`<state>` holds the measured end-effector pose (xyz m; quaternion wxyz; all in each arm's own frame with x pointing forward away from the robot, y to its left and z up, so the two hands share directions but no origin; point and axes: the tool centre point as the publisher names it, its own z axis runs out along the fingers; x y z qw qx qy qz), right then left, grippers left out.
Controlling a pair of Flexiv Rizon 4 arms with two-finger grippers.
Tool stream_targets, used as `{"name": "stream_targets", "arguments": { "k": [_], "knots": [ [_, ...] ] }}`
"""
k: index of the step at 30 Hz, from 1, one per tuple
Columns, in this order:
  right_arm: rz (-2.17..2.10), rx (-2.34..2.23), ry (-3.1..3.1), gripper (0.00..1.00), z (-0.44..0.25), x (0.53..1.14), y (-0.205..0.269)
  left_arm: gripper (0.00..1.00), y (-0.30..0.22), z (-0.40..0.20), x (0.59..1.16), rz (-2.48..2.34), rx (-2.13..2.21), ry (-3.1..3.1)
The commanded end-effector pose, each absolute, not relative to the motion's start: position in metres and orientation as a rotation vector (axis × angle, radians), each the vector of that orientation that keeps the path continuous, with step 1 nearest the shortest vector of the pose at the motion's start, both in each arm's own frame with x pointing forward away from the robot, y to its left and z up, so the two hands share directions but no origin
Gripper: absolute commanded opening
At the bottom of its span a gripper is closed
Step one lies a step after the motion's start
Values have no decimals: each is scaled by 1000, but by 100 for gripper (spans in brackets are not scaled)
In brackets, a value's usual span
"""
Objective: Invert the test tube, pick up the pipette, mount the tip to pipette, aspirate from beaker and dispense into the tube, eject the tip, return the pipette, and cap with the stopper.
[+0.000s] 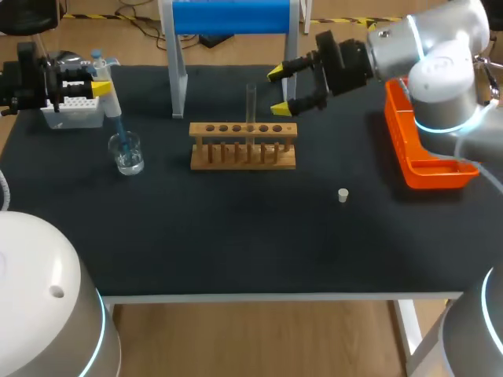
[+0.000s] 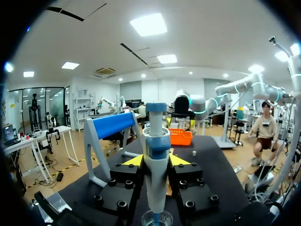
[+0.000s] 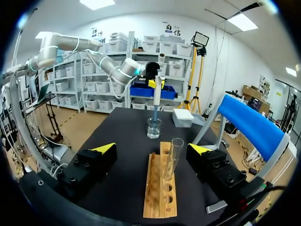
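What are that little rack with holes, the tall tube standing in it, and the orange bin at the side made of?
The test tube rack looks like unpainted wood: tan and matt, with grain showing in the right wrist view. The test tube looks like clear glass, or perhaps clear plastic, since you see straight through it. The orange bin seems to be moulded plastic: an even bright colour with a slight sheen.

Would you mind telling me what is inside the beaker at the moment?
The pipette's blue tip reaches down into the beaker. Its very end and any liquid cannot be made out.
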<state>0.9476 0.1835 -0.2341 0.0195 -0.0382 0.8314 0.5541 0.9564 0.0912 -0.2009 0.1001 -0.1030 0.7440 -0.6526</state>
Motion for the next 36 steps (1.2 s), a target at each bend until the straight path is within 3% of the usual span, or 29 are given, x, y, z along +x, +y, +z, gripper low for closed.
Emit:
{"name": "stream_targets", "arguments": {
  "k": [1, 36],
  "knots": [
    [1717, -136, 2594, 100, -243, 957, 189, 0, 93, -200, 957, -1932, -301, 2203],
    [1424, -330, 2812, 100, -289, 989, 221, 0, 93, -200, 957, -1932, -301, 2203]
  ]
}}
